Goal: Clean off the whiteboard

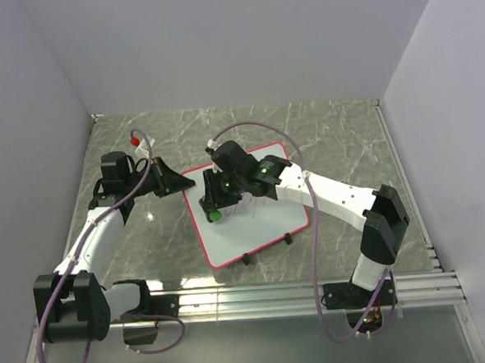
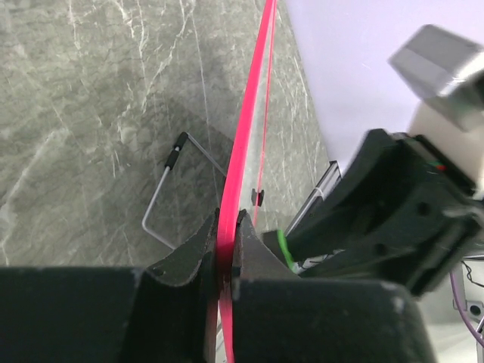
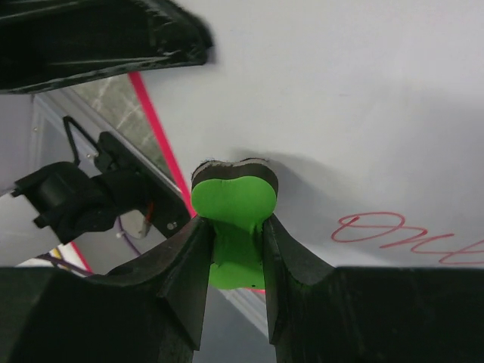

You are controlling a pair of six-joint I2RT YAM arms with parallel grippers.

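The whiteboard (image 1: 262, 228), white with a pink-red frame, lies mid-table. My left gripper (image 1: 185, 183) is shut on its frame at the far left edge; in the left wrist view the pink frame (image 2: 240, 144) runs between the closed jaws of that gripper (image 2: 227, 231). My right gripper (image 1: 215, 209) is over the board's left part, shut on a green eraser (image 3: 233, 198). The eraser's dark pad rests against the white surface (image 3: 340, 91). A red scribble (image 3: 393, 231) lies to the right of the eraser.
Two black clip feet (image 1: 246, 258) sit on the board's near edge. A bent wire stand (image 2: 162, 198) shows behind the board. A small red-capped cable plug sits on my left arm. Grey walls enclose the marble table (image 1: 338, 134); a metal rail (image 1: 315, 292) runs along the front.
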